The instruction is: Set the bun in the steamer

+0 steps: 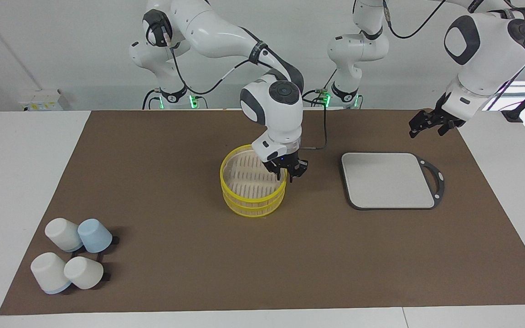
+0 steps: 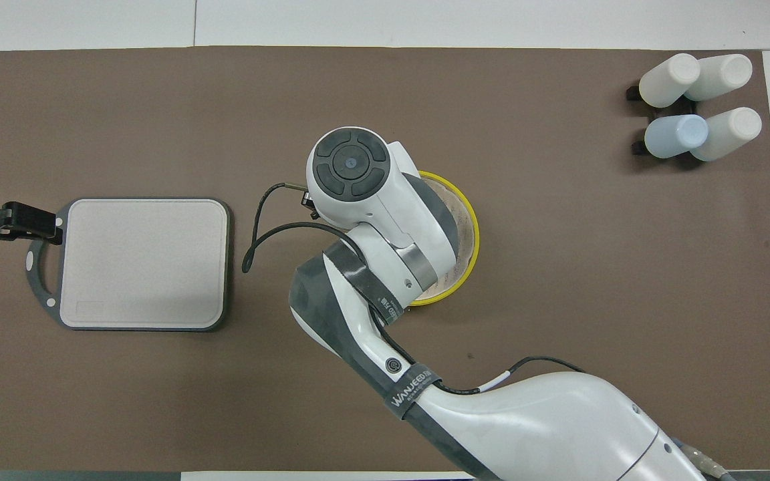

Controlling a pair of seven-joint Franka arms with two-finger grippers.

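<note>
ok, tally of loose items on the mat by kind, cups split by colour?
White cups: 3
Blue cups: 1
Steamer: 1, two stacked tiers
Grey board: 1
Bun: 0 visible
Total: 6

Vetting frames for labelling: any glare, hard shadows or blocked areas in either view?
Facing view: blown-out patch beside the waiting left gripper, soft shadows under the cups. Overhead view: even light, no glare, but the right arm hides the right gripper and most of the steamer.
</note>
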